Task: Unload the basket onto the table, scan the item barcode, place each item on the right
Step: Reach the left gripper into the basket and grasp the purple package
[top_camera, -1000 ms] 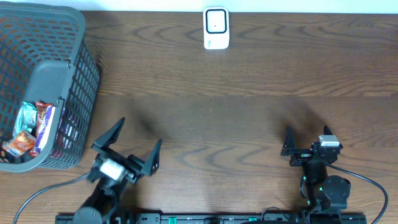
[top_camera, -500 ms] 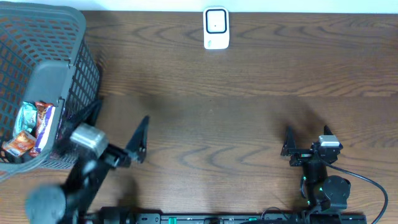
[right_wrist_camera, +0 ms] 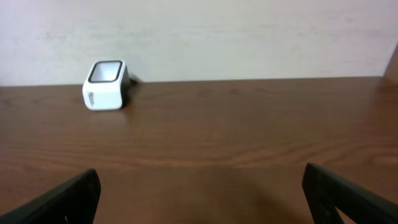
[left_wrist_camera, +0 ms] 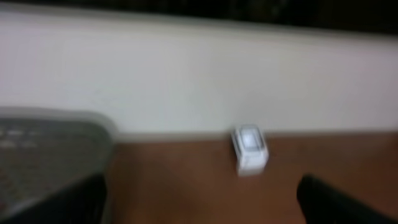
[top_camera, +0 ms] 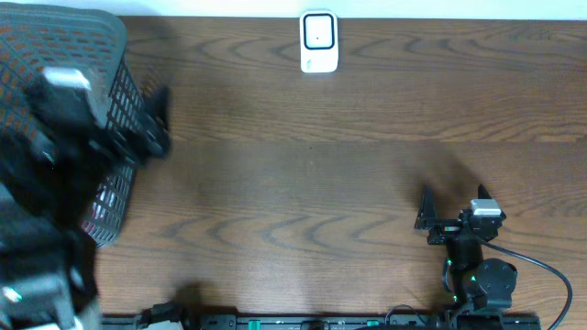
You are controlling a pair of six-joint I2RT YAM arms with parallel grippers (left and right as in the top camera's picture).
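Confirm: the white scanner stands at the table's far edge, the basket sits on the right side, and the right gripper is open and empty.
No: the basket sits on the left side, as the overhead view shows. The white scanner and the open, empty right gripper are as stated.

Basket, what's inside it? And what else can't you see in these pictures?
- Inside the basket: in the overhead view the blurred left arm covers it. The left wrist view shows only its blurred rim, and the right wrist view misses it.
- Face of the scanner: too small overhead, blurred in the left wrist view.
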